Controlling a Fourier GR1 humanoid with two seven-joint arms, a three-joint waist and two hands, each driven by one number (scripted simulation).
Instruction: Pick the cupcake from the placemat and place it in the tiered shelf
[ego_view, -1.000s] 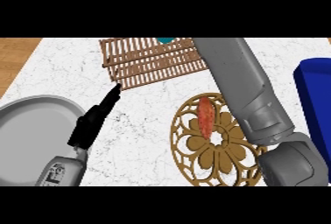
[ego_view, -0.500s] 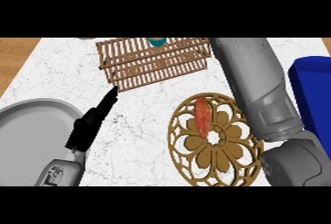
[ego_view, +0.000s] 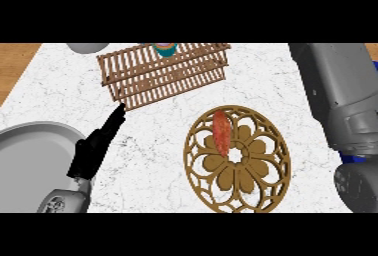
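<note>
The cupcake (ego_view: 164, 48), with a teal wrapper and pink top, sits at the back of the wooden slatted tiered shelf (ego_view: 162, 75) near the view's top edge. The round brown openwork placemat (ego_view: 236, 160) lies on the counter in front of the shelf and carries only an orange-red vegetable (ego_view: 220, 131). My left hand (ego_view: 94, 147) rests at the lower left, open, its straight fingers pointing at the shelf's front left corner. My right forearm (ego_view: 332, 95) runs along the right edge. The right hand itself is out of view.
A large grey pan (ego_view: 29, 155) lies at the lower left beside my left hand. A grey bowl (ego_view: 88, 47) shows at the top left behind the shelf. A sliver of a blue object (ego_view: 358, 160) shows behind the right forearm. A wooden floor shows beyond the counter at the far left.
My right forearm has swung to the right, away from the shelf, and more of the cupcake standing on it is in view. The left hand has hardly moved.
</note>
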